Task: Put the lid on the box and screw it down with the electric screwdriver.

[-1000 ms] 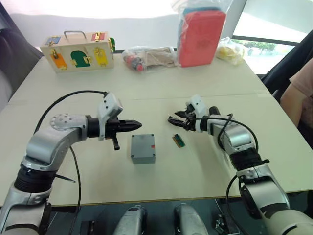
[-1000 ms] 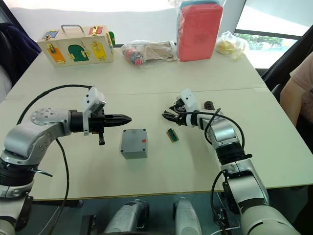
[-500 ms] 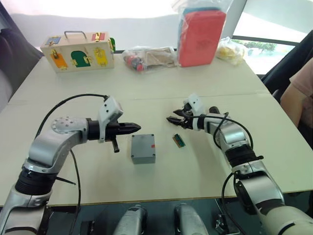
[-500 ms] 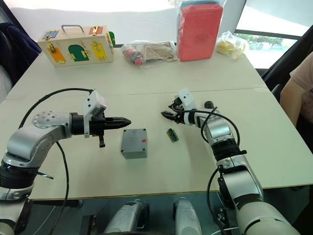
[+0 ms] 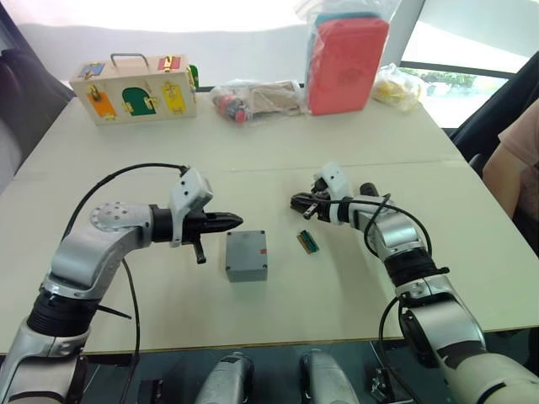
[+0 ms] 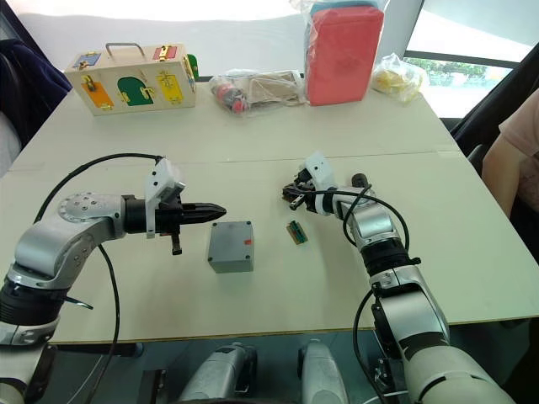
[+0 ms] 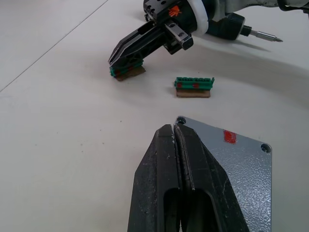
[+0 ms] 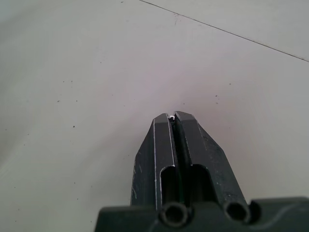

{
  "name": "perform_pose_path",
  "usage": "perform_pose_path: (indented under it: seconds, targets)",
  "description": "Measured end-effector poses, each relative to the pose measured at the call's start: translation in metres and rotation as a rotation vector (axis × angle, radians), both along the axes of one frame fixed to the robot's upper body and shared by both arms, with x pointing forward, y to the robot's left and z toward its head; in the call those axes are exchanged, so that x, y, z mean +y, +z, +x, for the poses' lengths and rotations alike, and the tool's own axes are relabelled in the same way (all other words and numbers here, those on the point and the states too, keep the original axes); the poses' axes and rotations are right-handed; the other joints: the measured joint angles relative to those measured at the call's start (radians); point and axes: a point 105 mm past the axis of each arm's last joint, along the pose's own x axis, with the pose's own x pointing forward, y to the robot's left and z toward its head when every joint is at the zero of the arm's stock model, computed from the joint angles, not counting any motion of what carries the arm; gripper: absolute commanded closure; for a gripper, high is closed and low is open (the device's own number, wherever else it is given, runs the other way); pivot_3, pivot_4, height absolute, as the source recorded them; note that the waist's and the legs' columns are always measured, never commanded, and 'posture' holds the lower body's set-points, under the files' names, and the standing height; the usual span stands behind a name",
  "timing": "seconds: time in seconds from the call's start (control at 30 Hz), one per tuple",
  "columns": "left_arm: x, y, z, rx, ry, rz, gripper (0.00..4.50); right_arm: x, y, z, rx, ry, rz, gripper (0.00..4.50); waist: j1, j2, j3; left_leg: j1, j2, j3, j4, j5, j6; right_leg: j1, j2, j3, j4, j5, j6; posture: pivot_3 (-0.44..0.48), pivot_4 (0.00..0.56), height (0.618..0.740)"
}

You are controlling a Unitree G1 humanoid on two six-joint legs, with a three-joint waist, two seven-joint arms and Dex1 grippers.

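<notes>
Both grippers low over the pale table, either side of the small square grey plastic box [image 5: 246,255].

Left of the box, just beside its upper left corner: left gripper [image 5: 235,221], black fingers [image 7: 186,159] pressed together, tips over the box's edge, holding nothing. Box upright, flat top face with corner screw holes and a small red mark. Right of the box, close by: small green terminal block [image 5: 308,241]. Beyond that, up and right of the box: right gripper [image 5: 296,202], fingers [image 8: 186,140] together, a second green block [image 7: 126,71] at their tips; cannot tell whether pinched. Slim black electric screwdriver [image 7: 231,28] farther right of the box, beside the right wrist, metal bit pointing toward the near table edge.
</notes>
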Motion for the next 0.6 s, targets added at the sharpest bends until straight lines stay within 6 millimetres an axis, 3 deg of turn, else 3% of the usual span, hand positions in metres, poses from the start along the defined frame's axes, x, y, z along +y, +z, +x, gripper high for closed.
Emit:
perform_pose_path:
  seconds: [0.47, 0.6]
  targets:
    - [0.003, -0.002, 0.003, 0.009, 0.009, -0.006, 4.5, -0.006, 0.05, -0.007, -0.1, 0.009, 0.064, 4.44, 0.001, 0.0, 0.0, 0.0, 0.0, 0.0, 0.0, 0.0, 0.0, 0.0, 0.0, 0.0, 0.0, 0.0, 0.0, 0.0, 0.15, 0.74]
    - [0.011, -0.003, -0.005, 0.056, -0.021, 0.023, 4.5, 0.009, 0.072, -0.039, -0.154, 0.161, 0.099, 4.44, 0.001, 0.0, 0.0, 0.0, 0.001, 0.0, -0.001, 0.0, 0.0, -0.001, 0.0, 0.0, 0.0, 0.0, 0.0, 0.0, 0.15, 0.74]
